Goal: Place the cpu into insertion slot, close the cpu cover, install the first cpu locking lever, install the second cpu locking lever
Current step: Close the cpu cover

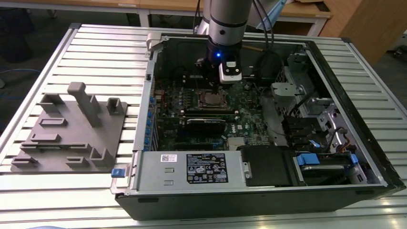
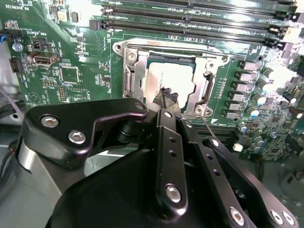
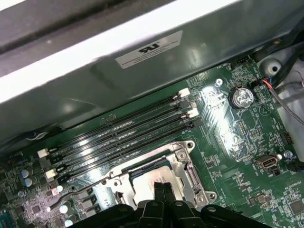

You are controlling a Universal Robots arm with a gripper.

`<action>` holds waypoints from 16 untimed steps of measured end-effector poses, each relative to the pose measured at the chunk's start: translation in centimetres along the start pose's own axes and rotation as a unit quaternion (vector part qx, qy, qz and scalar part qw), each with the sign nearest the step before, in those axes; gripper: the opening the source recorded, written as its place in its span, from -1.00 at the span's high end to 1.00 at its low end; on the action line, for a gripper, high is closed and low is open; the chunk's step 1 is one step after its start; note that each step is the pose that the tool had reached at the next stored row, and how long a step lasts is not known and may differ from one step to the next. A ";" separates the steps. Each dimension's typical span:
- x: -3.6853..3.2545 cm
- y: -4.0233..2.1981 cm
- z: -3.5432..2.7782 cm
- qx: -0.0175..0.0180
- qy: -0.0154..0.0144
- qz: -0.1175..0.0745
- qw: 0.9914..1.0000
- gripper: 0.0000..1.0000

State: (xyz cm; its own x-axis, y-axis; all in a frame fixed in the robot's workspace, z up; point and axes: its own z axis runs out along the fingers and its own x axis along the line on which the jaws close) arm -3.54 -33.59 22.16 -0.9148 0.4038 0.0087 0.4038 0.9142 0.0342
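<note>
The cpu (image 2: 164, 78) lies flat in the insertion slot (image 1: 213, 100), its silver-grey top facing up. Around it sits the cpu cover (image 2: 129, 76), a silver frame lying down on the socket, with the chip showing through its window. My gripper (image 2: 166, 96) hangs just above the chip with its two black fingers pressed together and nothing between them. In the first wrist view the gripper (image 3: 163, 186) points at the cpu (image 3: 148, 176) inside the cover (image 3: 186, 167). A thin wire lever (image 3: 80, 192) sticks out from the socket's side.
The open computer case (image 1: 356, 62) lies on a slatted table. Long black memory slots (image 3: 128, 128) run beside the socket, toward the case wall (image 3: 142, 57). A grey fixture block (image 1: 70, 129) stands at the exterior view's left. A grey power supply (image 1: 190, 167) sits at the case's near end.
</note>
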 end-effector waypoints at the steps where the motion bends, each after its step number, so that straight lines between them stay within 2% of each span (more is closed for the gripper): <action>1: 0.00 0.00 0.01 0.000 0.000 -0.006 1.000 0.80; 9: 0.00 0.00 0.05 0.000 0.001 -0.041 0.999 0.80; 16: 0.00 0.00 0.07 0.000 0.002 -0.067 0.998 0.80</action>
State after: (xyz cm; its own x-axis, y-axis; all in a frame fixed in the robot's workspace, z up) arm -3.55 -33.59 22.09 -0.9603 0.2787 0.0078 0.2788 0.9597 0.0344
